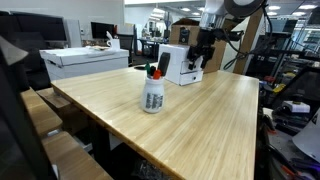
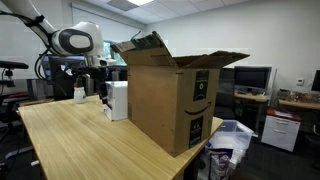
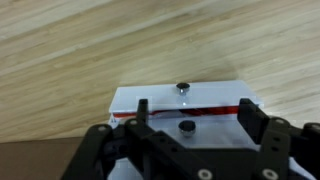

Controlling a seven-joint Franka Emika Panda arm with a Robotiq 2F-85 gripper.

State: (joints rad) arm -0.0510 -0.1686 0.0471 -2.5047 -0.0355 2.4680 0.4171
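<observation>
My gripper (image 3: 192, 112) hangs open just in front of a white drawer unit (image 3: 185, 100) with something red showing in a slightly open drawer and two small dark knobs on its front. One of the knobs is between the fingers. In an exterior view the gripper (image 1: 203, 52) hovers in front of the same white drawer unit (image 1: 178, 64) at the far side of the wooden table. In both exterior views a white plastic bottle (image 1: 152, 93) with coloured markers in it stands on the table, apart from the gripper; it also shows far off (image 2: 79, 93).
The light wooden table (image 1: 200, 120) fills the scene. A large open cardboard box (image 2: 170, 95) stands on it in an exterior view. A white lidded box (image 1: 85, 62) sits behind the table. Office chairs, monitors and desks surround it.
</observation>
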